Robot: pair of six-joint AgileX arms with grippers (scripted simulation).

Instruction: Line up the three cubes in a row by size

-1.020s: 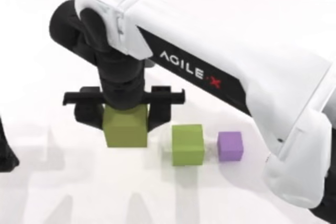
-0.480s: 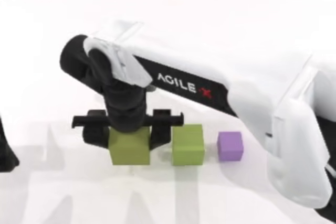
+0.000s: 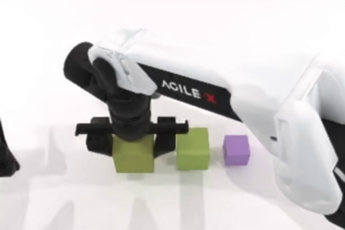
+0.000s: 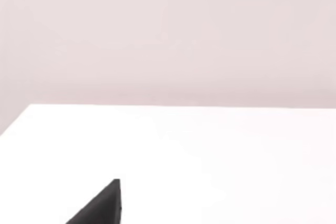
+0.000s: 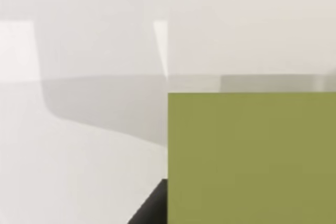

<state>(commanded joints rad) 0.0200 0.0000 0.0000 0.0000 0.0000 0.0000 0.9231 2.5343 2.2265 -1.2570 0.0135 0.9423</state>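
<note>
the right gripper [image 3: 132, 143] is positioned over the olive-green cube [image 3: 133, 155] at the left end of the row on the white table [image 3: 64, 41]. one dark finger stands on each side of the cube, against its left and right faces, so the gripper is closed on it. the cube appears to rest on the table. just to its right sits the lime-green cube [image 3: 193, 148], apart from it by a narrow gap in which the gripper's right finger stands. further right, separated by another gap, sits the purple cube [image 3: 236, 150]. the three stand in one line. the left arm [image 3: 6, 157] is parked at the table's left edge; its gripper state cannot be determined.
</note>
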